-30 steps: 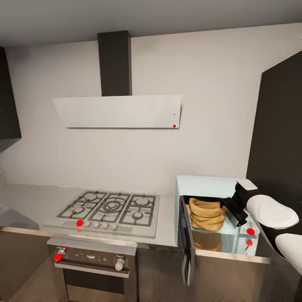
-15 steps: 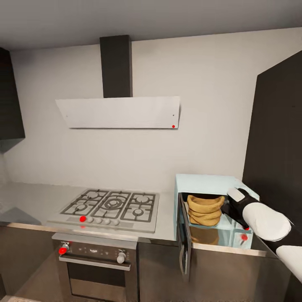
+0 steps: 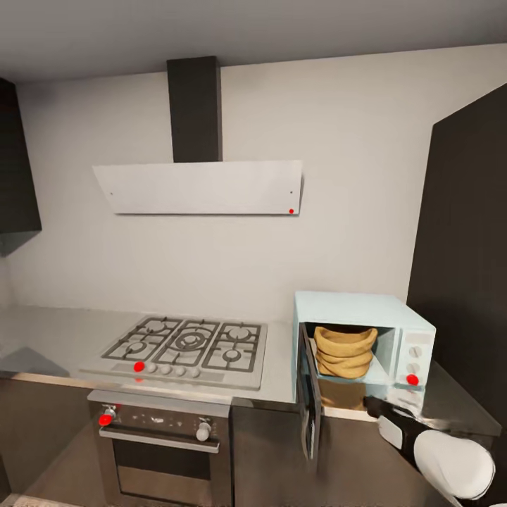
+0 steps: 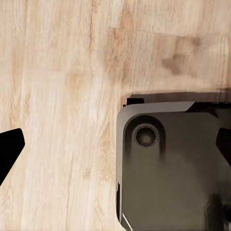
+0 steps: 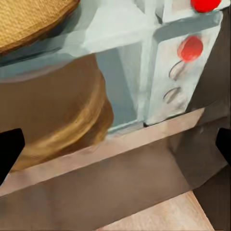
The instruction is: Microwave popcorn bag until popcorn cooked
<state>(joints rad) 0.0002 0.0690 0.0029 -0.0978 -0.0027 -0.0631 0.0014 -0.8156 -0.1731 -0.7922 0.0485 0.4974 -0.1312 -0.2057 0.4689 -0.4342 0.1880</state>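
Observation:
The pale blue microwave (image 3: 366,313) stands on the grey countertop (image 3: 280,370) at the right, its dark-framed door (image 3: 310,401) swung open toward me. The tan popcorn bag (image 3: 344,351) sits upright inside the cavity; no popcorn is visible. In the right wrist view the bag (image 5: 33,21) shows above its own reflection in the glossy counter. My right gripper (image 3: 375,406) hangs open above the level of the counter's front edge, in front of the microwave, touching nothing. From its wrist camera the right gripper (image 5: 115,144) has its fingers wide apart. My left gripper (image 4: 115,144) is open over wooden floor.
A steel gas hob (image 3: 186,348) lies left of the microwave, with a dark steel oven (image 3: 162,440) beneath and a slanted white hood (image 3: 201,186) above. A tall black cabinet (image 3: 465,246) stands right of the microwave. My dark base (image 4: 168,168) is under the left gripper.
My right arm has drawn back out of the microwave opening and dropped to just above the counter edge. The bag stays inside. The camera shifted slightly at first.

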